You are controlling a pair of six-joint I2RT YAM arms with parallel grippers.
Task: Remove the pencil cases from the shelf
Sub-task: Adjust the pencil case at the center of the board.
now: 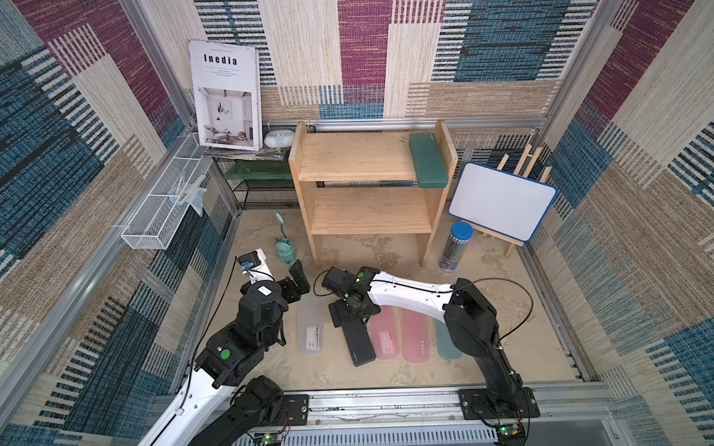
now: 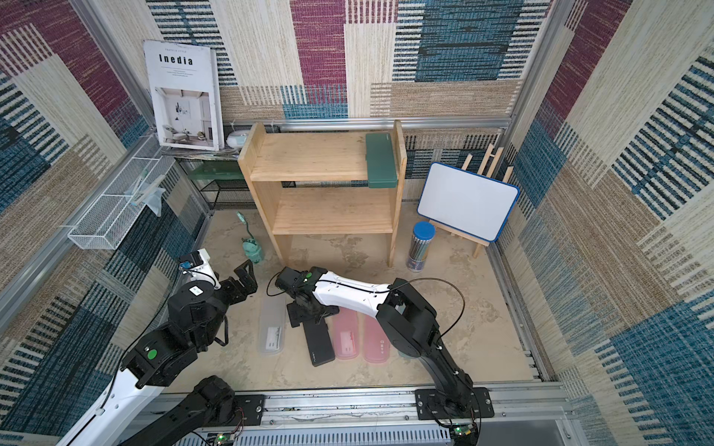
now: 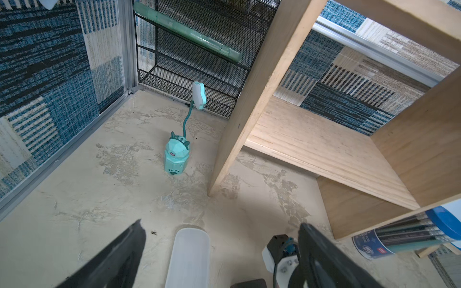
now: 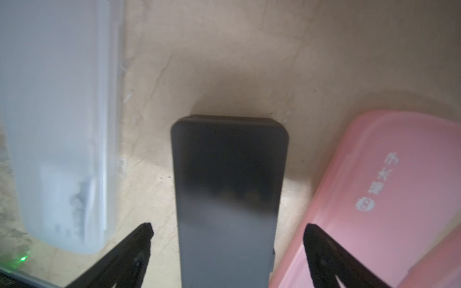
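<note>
item: dark green pencil case, the last one on the shelf

location: the dark green pencil case (image 1: 428,162) lies flat on the top tier of the shelf (image 1: 359,154). it sits close against the right side plank, and its near end overhangs the tier's front edge. the lower tier is bare.

already off the shelf: five cases lie side by side on the tabletop (image 1: 386,255). they are the frosted white case (image 1: 310,328), dark grey case (image 4: 229,187), pink case (image 1: 382,336), second pink case (image 1: 415,336) and teal case (image 1: 450,347). the teal one is partly hidden under the right arm.

right end effector (image 4: 228,228): jaws apart, one on each side of the dark grey case with tabletop showing in both gaps. it grips nothing.

left end effector (image 3: 221,225): jaws apart and empty, hovering over the far end of the frosted white case.

handling note (judgement):
- lift the right arm straight up first, so neither finger drags the dark grey case into its neighbours.
- for the green case, the side plank probably leaves little room for a finger.
- the overhanging end looks the better hold: draw the case forward off the tier, keeping it level.
- set it down apart from the row.
</note>
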